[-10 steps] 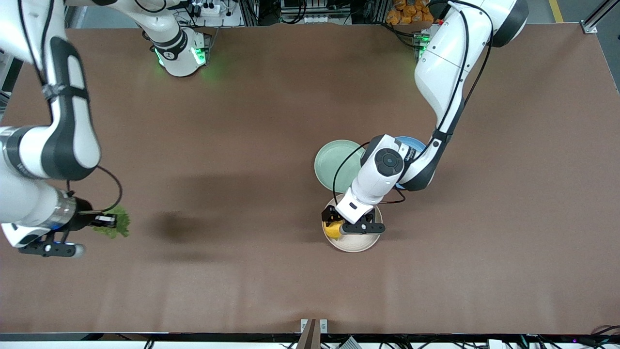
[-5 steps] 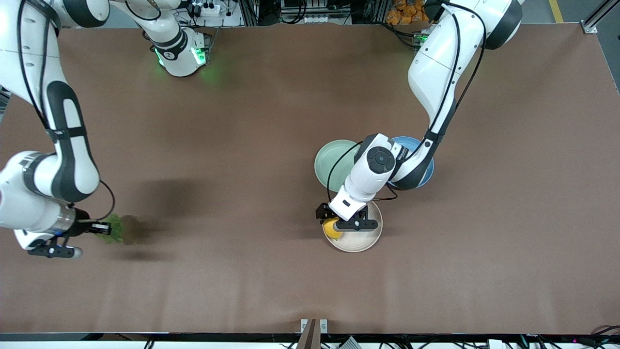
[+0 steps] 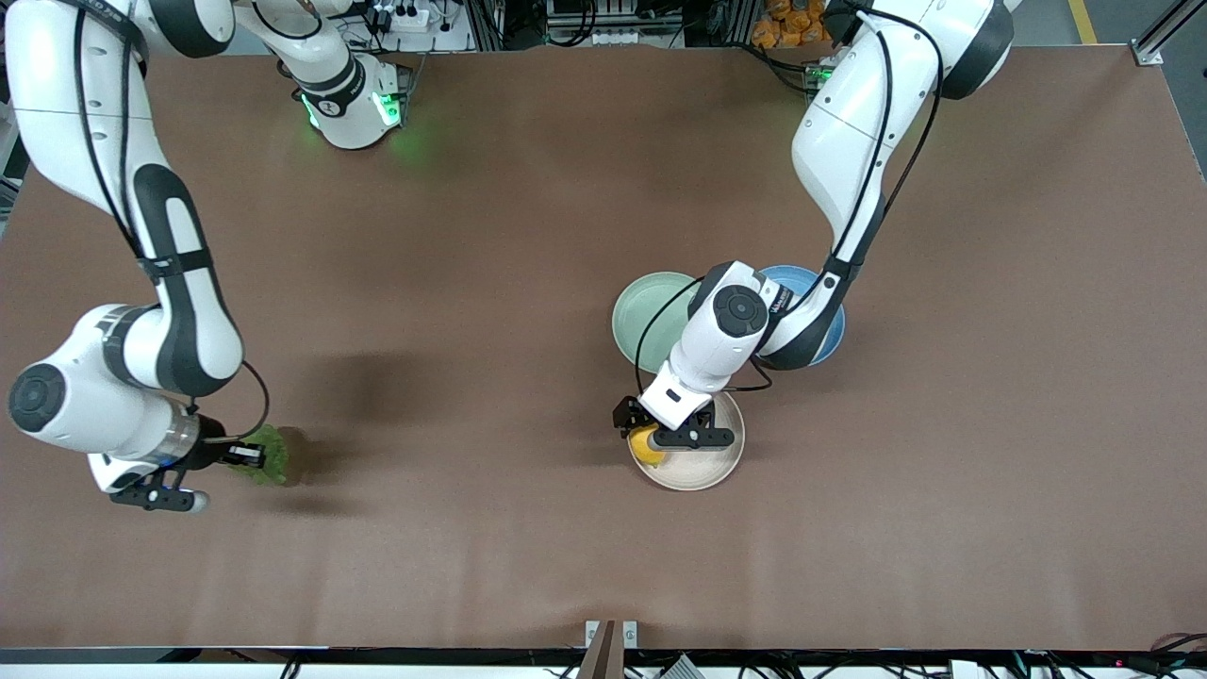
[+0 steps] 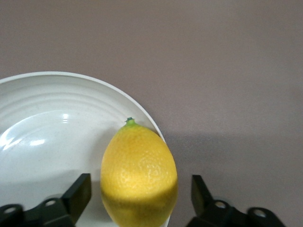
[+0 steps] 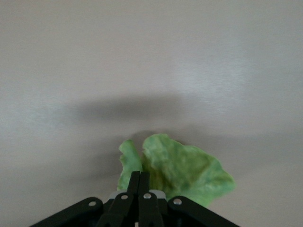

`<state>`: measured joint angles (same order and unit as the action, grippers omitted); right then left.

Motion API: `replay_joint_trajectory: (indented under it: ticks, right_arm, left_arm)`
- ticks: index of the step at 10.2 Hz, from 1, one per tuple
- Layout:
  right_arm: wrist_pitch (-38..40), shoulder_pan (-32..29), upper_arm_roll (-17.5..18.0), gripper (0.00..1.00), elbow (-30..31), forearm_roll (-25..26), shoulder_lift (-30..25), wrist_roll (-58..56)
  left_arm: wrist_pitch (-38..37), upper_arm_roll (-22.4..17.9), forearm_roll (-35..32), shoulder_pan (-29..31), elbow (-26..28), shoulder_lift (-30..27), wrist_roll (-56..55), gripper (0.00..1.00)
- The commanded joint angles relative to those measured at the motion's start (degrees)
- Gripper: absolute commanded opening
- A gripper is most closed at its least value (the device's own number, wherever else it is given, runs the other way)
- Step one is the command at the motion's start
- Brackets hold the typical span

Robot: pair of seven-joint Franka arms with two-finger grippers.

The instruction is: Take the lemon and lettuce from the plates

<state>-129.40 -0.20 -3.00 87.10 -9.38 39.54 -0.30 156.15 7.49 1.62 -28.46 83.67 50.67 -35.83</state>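
Fingers of left gripper (image 4: 137,198) apart, straddling lemon (image 4: 138,175) at cream plate's (image 3: 702,467) edge, lower centre; long axis running between them. Right gripper (image 3: 247,456), lower left, clamped on lettuce (image 5: 177,170).

You're looking at a robotics lab — not a kitchen. Two white arms (image 3: 849,141) are bolted along one edge of a wide brown table (image 3: 528,236), their bases lit green. Past that edge you can see metal frame rails (image 3: 490,24), a power strip (image 3: 401,14) and loose cables — test-rig hardware.
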Motion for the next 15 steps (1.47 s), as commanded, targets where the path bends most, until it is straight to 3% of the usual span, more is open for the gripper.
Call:
replay_joint_trajectory:
  ticks: [1,2,3,7,9,10,11,15]
  right_arm:
    - [-0.9,-0.5,-0.1,0.09,0.9,-0.6,-0.1,0.5]
    - [-0.9,-0.7,-0.2,0.73,0.9,-0.6,-0.1,0.4]
    - [-0.7,-0.6,-0.3,1.0,0.6,-0.4,-0.3,-0.4]
    - [-0.5,-0.2,-1.4,1.0,-1.0,-0.2,-3.4,-0.5]
    - [0.9,-0.4,-2.1,1.0,-3.7,7.1,-5.0,-1.5]
    - [2.6,-0.2,-2.1,1.0,-4.6,8.0,-5.9,-1.5]
    - [4.7,-0.3,-2.1,1.0,-5.5,7.4,-6.6,-1.4]
    - [9.1,-0.2,-2.0,1.0,-5.8,7.3,-12.7,-1.5]
  left_arm:
    - [0.9,-0.8,1.5,-1.0,-1.4,1.2,-3.4,0.07]
    - [0.9,-0.8,1.4,-1.0,-1.2,1.2,-3.5,0.0]
    - [0.9,-0.7,1.4,-1.0,-1.2,1.1,-3.5,0.0]
    - [-0.2,-0.8,1.2,0.9,-0.7,-2.3,-3.7,0.0]
    - [-7.0,-0.8,1.1,3.2,-0.6,-6.2,-3.5,0.0]
    - [-10.7,-0.8,1.0,4.6,-0.4,-8.4,-3.5,0.0]
    - [-13.2,-0.7,0.9,6.7,1.2,-10.7,-3.2,0.0]
    - [-13.8,-0.6,0.8,12.9,17.9,-22.0,5.4,0.0]
